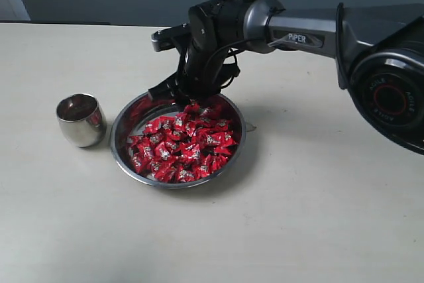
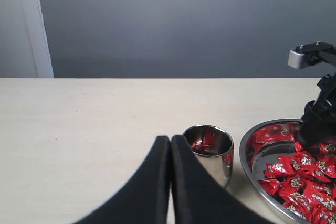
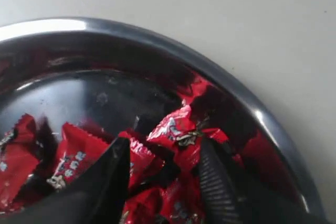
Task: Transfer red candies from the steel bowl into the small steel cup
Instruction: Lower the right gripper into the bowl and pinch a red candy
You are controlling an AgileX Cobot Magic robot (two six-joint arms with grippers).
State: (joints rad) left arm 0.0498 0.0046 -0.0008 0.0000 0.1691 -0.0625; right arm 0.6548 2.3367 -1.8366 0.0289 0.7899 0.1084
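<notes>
Pale table (image 1: pixel 318 230) carries the steel bowl (image 1: pixel 177 186) of red candies (image 1: pixel 182 147), the small steel cup (image 1: pixel 81 120) just beside it, apparently for short transfers. Right end effector (image 3: pixel 163 174) sits in the heap, jaws apart astride a candy, gripping nothing yet. Left end effector (image 2: pixel 170 182) closed, empty.

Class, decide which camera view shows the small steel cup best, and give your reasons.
The exterior view: the cup stands whole and unblocked beside the bowl. The left wrist view shows it closer, but the shut left jaws cover part of its lower side. The right wrist view does not show it.
</notes>
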